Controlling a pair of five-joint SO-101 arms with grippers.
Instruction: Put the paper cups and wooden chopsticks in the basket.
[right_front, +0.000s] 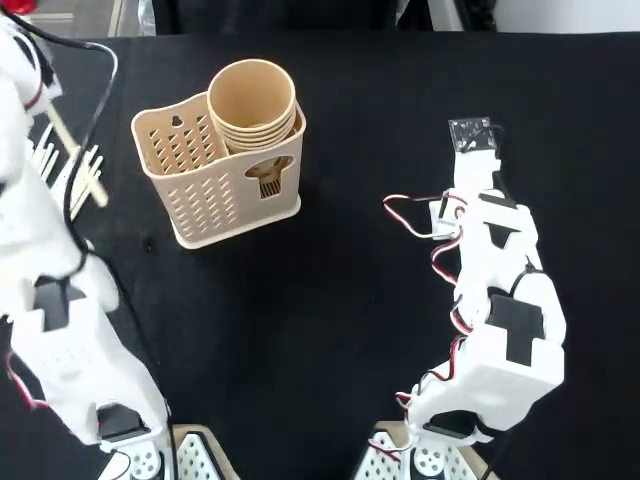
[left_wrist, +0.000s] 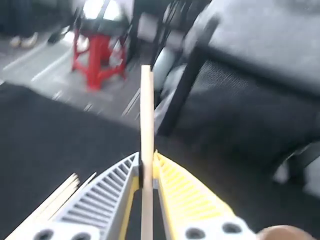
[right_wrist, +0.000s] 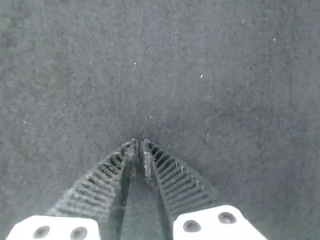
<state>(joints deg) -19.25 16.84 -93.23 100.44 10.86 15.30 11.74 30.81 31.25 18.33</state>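
A beige perforated basket (right_front: 190, 175) stands on the black table, with a stack of paper cups (right_front: 252, 102) inside its right end. Several wooden chopsticks (right_front: 78, 172) lie in a loose bundle to the left of the basket. My left gripper (left_wrist: 147, 156) is shut on one wooden chopstick (left_wrist: 146, 115), which sticks out past its fingertips; more chopsticks (left_wrist: 50, 205) lie below it. The left arm stands at the table's left edge over the bundle. My right gripper (right_wrist: 139, 146) is shut and holds nothing, over bare cloth right of the basket (right_front: 472, 133).
A red stool (left_wrist: 97, 47) and a dark chair (left_wrist: 235, 75) stand on the floor beyond the table's far edge. The table (right_front: 360, 300) is covered in black cloth. White and red cables (right_front: 415, 215) loop beside the right arm.
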